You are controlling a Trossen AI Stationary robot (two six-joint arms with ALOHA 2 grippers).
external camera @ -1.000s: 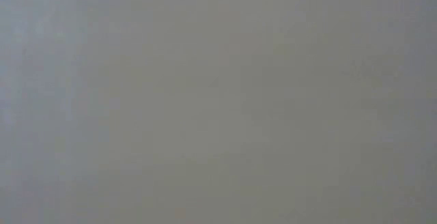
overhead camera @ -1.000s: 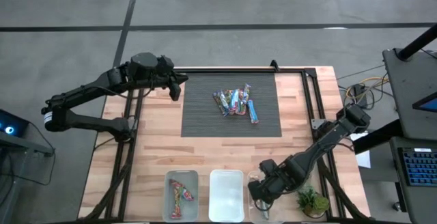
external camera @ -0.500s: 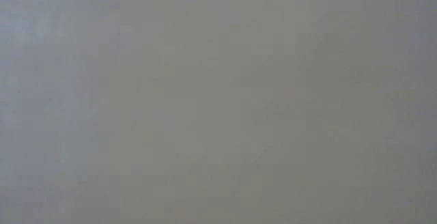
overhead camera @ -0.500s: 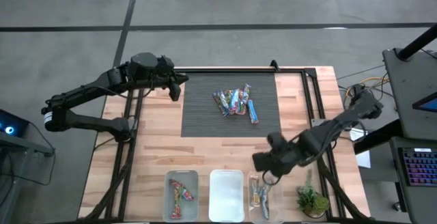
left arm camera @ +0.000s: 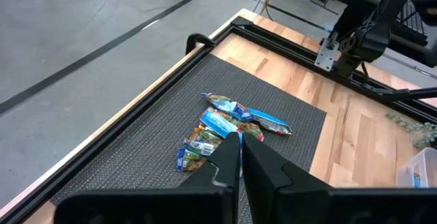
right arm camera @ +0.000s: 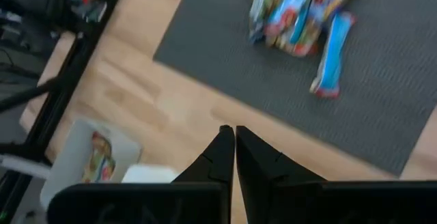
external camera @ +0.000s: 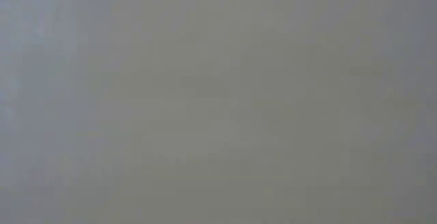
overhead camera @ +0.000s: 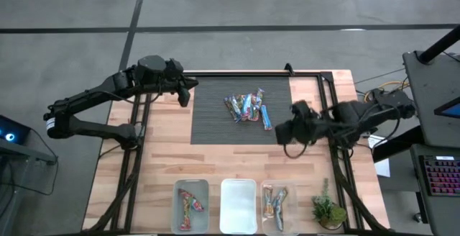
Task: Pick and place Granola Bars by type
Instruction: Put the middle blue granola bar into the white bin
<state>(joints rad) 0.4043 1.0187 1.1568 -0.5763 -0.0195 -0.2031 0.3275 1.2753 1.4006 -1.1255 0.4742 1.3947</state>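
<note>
Hovering closed beside the mat [overhead camera: 215, 132], right hand [overhead camera: 282, 132] empty; Granola Bars [right arm camera: 307, 12] piled ahead.

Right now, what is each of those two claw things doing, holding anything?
Left tool: closed, holding nothing.
Right tool: closed, holding nothing.

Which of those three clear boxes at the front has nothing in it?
The middle bin. The left bin and the right bin each hold Granola Bars; the middle one shows only its bare floor.
</note>
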